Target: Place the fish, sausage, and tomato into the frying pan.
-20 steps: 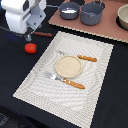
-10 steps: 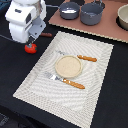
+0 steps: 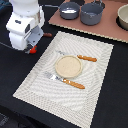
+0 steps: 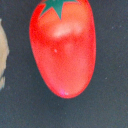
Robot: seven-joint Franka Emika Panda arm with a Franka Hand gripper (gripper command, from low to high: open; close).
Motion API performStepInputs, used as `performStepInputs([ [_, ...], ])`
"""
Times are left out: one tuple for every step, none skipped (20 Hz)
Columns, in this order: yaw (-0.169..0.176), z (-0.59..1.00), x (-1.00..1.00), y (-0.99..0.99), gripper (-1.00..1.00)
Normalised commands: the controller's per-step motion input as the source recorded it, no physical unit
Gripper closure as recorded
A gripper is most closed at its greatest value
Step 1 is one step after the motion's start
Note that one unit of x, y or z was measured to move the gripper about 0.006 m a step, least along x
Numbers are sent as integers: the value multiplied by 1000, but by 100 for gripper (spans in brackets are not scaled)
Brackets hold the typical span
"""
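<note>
The tomato (image 4: 62, 47), glossy red with a green stem, fills the wrist view and lies on the dark table. In the exterior view only a red sliver of the tomato (image 3: 33, 50) shows under my gripper (image 3: 29, 46), which is low over it with its fingers hidden. The sausage (image 3: 47, 35) pokes out beside the arm. The frying pan (image 3: 69, 10) sits on the brown board at the back. I cannot identify the fish; a pale shape (image 4: 2, 55) at the wrist picture's edge is too cropped to tell.
A grey pot (image 3: 92, 13) stands next to the pan and a bowl (image 3: 123, 17) at the exterior view's right. A striped placemat (image 3: 95, 95) holds a tan plate (image 3: 68, 66), a knife (image 3: 82, 58) and a fork (image 3: 67, 81) with orange handles.
The arm has come down over the tomato, which now is nearly covered in the exterior view. Nothing else has moved.
</note>
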Motion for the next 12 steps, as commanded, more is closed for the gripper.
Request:
performStepInputs([
  [35, -531, -583, 34, -100],
  [31, -494, -534, 43, -100],
  [30, -431, -426, 66, -100],
  [27, -366, -269, 31, -100],
  [16, -323, -114, 17, -100],
  [10, -291, -11, 20, -100],
  [6, -254, 0, 34, -100],
  [11, -217, 0, 20, -100],
  [10, -249, 0, 3, -100],
  [9, -257, 0, 0, -100],
  [6, -240, 0, 0, 100],
  [2, -209, 0, 29, 100],
])
